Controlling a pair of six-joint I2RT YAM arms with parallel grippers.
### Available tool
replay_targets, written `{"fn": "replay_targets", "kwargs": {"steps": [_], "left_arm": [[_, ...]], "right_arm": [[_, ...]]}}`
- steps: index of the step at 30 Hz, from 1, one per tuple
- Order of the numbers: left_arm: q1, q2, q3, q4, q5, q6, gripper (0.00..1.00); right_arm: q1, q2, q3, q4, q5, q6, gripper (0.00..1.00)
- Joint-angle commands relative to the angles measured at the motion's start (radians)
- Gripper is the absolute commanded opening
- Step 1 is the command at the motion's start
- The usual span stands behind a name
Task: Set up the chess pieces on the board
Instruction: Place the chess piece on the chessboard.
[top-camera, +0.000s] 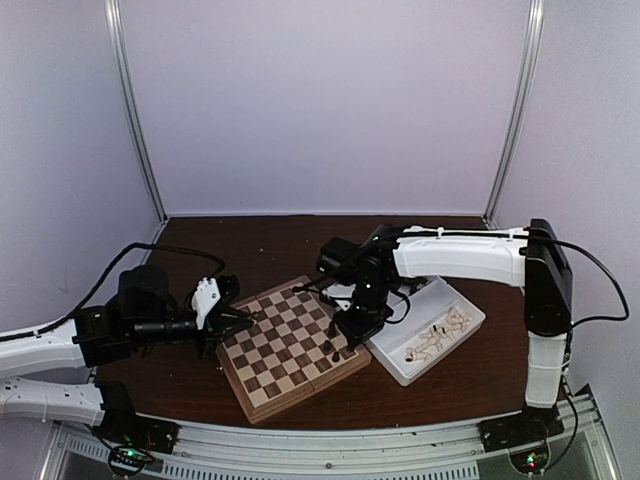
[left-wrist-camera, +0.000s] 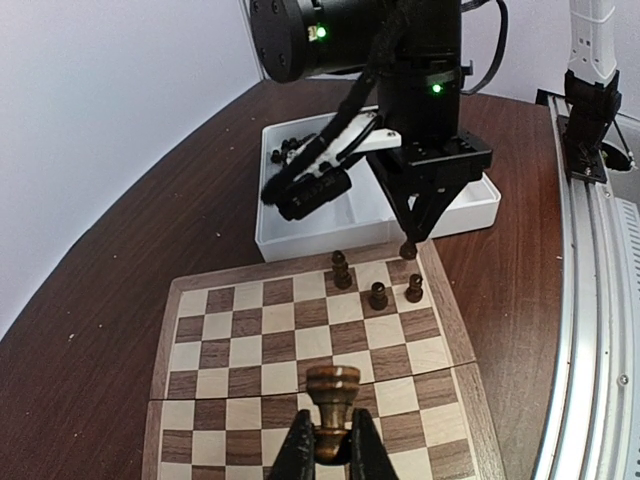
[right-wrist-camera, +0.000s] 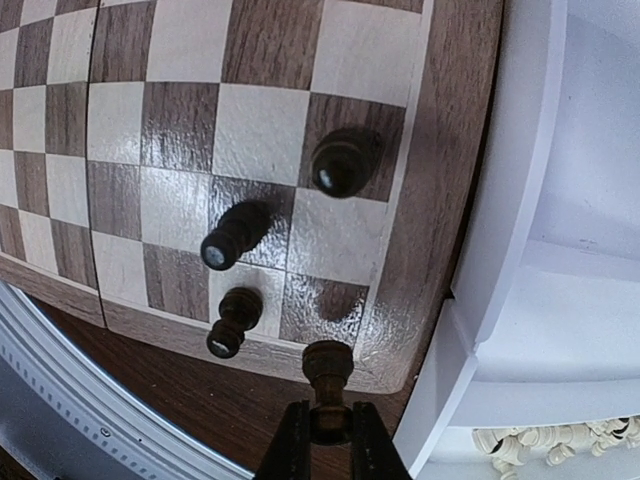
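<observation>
Left tool (left-wrist-camera: 330, 445) and right tool (right-wrist-camera: 328, 430) each grip a dark chessman (left-wrist-camera: 332, 392) above the board (top-camera: 290, 345), by the near edge of the desk (top-camera: 250, 240).
Toward the right edge, the white tray (left-wrist-camera: 295, 245) holds pale pieces (top-camera: 437, 338) too small to tell apart. The chessmen look light, hard, slick and easily toppled, so pinching the narrow stem suits them. Three dark pieces (left-wrist-camera: 378, 296) stand nearby; the held bases are in view.

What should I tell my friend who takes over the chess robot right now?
Left gripper: jaws shut on a dark piece above the board.
Right gripper: jaws shut on a second dark piece at the board corner by the white tray.
Done: three dark pieces stand near that corner.
Left to do: cream pieces and more dark ones lie in the tray.
</observation>
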Motion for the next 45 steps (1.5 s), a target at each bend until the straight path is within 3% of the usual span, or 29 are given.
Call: {"fn": "replay_targets", "kwargs": {"steps": [1, 26, 28, 33, 45], "left_arm": [[0.005, -0.008, -0.004, 0.012, -0.007, 0.0, 0.0], [0.005, -0.014, -0.011, 0.008, -0.02, 0.008, 0.0], [0.005, -0.013, -0.011, 0.008, -0.02, 0.01, 0.0], [0.005, -0.01, -0.012, 0.016, -0.024, 0.006, 0.0], [0.005, -0.006, -0.013, 0.005, -0.009, -0.113, 0.0]], "right_arm": [[0.01, 0.022, 0.022, -0.001, 0.025, -0.008, 0.0], [0.02, 0.081, 0.053, 0.013, 0.029, -0.022, 0.02], [0.019, 0.083, 0.056, 0.008, 0.032, -0.024, 0.05], [0.021, 0.059, 0.056, 0.007, 0.037, -0.03, 0.28], [0.024, -0.117, 0.028, 0.077, 0.053, -0.046, 0.3]]}}
